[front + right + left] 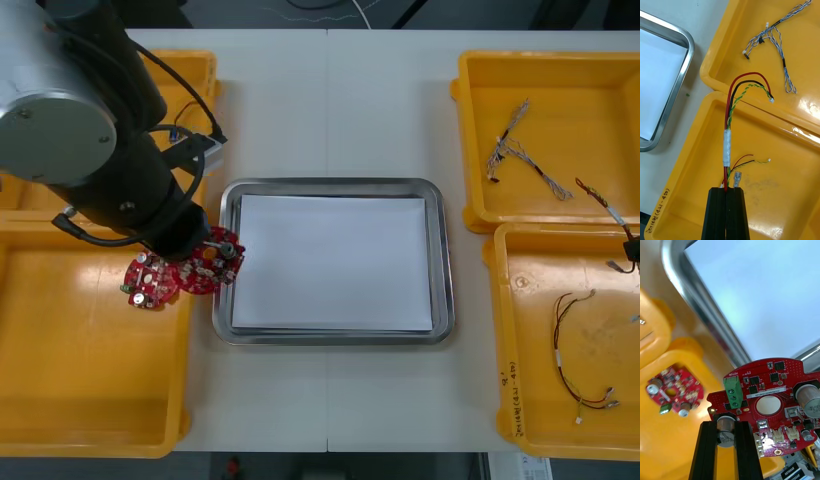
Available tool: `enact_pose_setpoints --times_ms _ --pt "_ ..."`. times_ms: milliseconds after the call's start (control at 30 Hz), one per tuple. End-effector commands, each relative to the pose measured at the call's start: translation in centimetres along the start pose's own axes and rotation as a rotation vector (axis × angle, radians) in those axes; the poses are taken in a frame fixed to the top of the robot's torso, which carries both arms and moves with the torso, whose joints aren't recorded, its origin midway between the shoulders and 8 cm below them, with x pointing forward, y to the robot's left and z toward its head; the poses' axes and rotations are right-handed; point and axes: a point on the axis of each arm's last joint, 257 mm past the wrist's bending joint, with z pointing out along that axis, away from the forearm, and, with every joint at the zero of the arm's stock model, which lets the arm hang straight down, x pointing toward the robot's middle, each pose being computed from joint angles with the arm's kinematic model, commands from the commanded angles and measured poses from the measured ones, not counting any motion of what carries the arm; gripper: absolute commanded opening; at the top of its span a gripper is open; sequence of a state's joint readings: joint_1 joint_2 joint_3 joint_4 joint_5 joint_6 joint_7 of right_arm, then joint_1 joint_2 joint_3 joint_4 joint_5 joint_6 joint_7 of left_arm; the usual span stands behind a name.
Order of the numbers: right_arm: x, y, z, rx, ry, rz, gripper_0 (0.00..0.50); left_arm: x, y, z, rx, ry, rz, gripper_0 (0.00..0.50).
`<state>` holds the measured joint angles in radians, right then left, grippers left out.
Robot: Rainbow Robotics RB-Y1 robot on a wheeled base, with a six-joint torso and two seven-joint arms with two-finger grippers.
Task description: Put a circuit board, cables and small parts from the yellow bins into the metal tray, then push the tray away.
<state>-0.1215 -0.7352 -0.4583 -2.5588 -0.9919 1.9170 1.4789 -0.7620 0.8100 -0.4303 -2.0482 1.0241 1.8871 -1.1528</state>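
Gripping "MOTOR"-printed circuit board

Front camera: high overhead, steeply down on whole bench. Wrist cameras: close behind left tool and right tool, facing along fingers. All three catch tray rim.

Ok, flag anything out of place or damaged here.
Nothing stands out. The left gripper holds a red circuit board at the metal tray's left rim; a second board lies in the near left bin. The right gripper grips a red, black and yellow-green cable over the near right bin.
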Motion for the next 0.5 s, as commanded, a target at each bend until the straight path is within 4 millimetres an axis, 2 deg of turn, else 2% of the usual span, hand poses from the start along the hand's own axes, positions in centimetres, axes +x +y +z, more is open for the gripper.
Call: enact_pose_setpoints --times_ms 33,233,500 --pt "1.1 0.3 -0.1 0.013 0.037 -0.079 0.000 -3.6 -3.0 0.3 0.013 -0.057 0.020 0.000" --pt "1.7 0.4 0.1 0.013 0.059 -0.104 0.000 -4.9 -4.7 2.5 0.012 -0.067 0.038 0.000" --pt "2.3 1.1 0.5 -0.005 0.088 -0.139 0.000 -4.2 -5.7 5.6 0.007 -0.034 0.057 0.000"
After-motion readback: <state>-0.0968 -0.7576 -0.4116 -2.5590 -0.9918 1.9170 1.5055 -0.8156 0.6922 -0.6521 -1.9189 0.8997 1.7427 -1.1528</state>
